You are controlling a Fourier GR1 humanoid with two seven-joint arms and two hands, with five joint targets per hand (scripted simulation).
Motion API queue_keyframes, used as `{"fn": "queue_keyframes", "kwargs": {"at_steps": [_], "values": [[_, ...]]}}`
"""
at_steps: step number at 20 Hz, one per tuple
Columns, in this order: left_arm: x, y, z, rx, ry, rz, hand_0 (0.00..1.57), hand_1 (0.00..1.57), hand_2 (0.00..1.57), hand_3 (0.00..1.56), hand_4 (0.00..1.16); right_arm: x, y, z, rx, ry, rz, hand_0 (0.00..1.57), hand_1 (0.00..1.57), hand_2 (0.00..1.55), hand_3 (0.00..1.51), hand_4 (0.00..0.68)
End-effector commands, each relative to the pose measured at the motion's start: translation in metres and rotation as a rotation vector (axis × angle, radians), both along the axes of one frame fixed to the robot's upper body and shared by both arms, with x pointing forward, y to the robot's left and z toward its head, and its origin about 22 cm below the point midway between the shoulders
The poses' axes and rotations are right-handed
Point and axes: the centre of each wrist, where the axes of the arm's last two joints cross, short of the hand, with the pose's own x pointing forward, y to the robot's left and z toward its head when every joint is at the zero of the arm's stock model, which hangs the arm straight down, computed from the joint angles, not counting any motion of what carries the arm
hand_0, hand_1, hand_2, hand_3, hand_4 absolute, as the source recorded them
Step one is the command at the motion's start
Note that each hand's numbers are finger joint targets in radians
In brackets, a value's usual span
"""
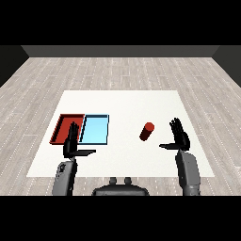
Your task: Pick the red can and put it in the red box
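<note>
A white desk [122,101] fills the middle of the frame, its top a broad pale sheet that widens toward the lower edge. Around it on every side runs a floor [117,70] of light grey wooden planks, their seams running across the frame. Along the top, a dark grey wall [120,51] closes off the room.

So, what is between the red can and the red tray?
In the head view, the light blue tray lies between the red can and the red tray, with bare white table beside it.
</note>
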Motion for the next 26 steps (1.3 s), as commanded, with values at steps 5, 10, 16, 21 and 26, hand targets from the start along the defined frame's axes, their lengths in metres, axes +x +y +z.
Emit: {"fn": "queue_keyframes", "kwargs": {"at_steps": [5, 10, 16, 21, 26], "values": [[0.000, -0.012, 0.005, 0.024, 0.002, 0.000, 0.00, 0.00, 0.00, 0.00, 0.00, 0.018, 0.012, -0.003, 0.008, 0.015, 0.009, 0.00, 0.00, 0.00, 0.00, 0.000], [-0.004, -0.009, 0.004, -0.008, -0.004, 0.017, 0.00, 0.00, 0.00, 0.00, 0.00, 0.019, 0.001, -0.027, 0.051, 0.030, 0.018, 0.00, 0.00, 0.00, 0.00, 0.000], [0.009, 0.007, 0.000, -0.038, 0.009, 0.005, 0.00, 0.00, 0.00, 0.00, 0.00, 0.050, 0.027, -0.017, 0.086, 0.069, 0.023, 0.00, 0.00, 0.00, 0.00, 0.000], [0.010, 0.015, 0.004, -0.040, -0.026, 0.005, 0.00, 0.00, 0.00, 0.00, 0.00, 0.042, 0.051, -0.042, 0.102, 0.092, 0.042, 0.00, 0.00, 0.00, 0.00, 0.000], [0.007, -0.001, 0.002, -0.062, -0.010, -0.010, 0.00, 0.00, 0.00, 0.00, 0.00, 0.047, 0.045, -0.042, 0.138, 0.090, 0.038, 0.00, 0.00, 0.00, 0.00, 0.000]]}}
